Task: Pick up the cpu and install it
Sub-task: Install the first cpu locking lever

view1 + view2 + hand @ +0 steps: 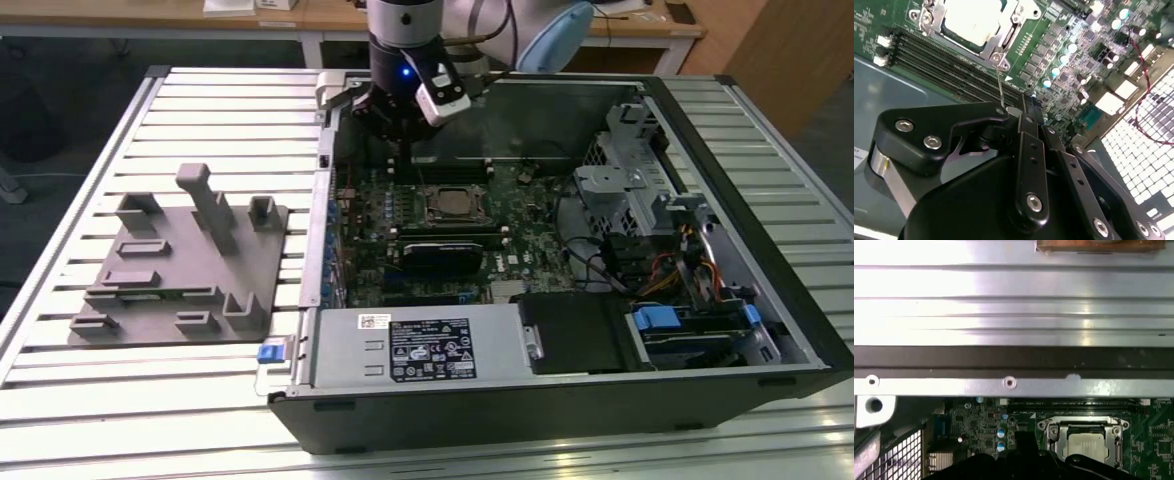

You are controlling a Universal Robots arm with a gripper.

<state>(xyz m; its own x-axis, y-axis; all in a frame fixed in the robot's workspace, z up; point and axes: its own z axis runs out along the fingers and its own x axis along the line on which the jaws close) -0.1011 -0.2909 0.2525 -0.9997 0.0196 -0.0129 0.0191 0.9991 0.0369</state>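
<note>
While the cpu (454, 203) sits flat in its socket frame (451, 186) on the green board (527, 215) inside the open computer case (561, 400), I see my gripper (400, 142) hanging near it, jaws pressed together on nothing.

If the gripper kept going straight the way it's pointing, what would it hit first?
The gripper would likely meet the circuit board by the memory slots, beside the cpu in its socket; depth is unclear.

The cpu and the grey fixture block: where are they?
cpu (973, 20), second wrist view, middle of its silvery top.
grey fixture block (187, 262), exterior view, flat base between its posts.
</note>
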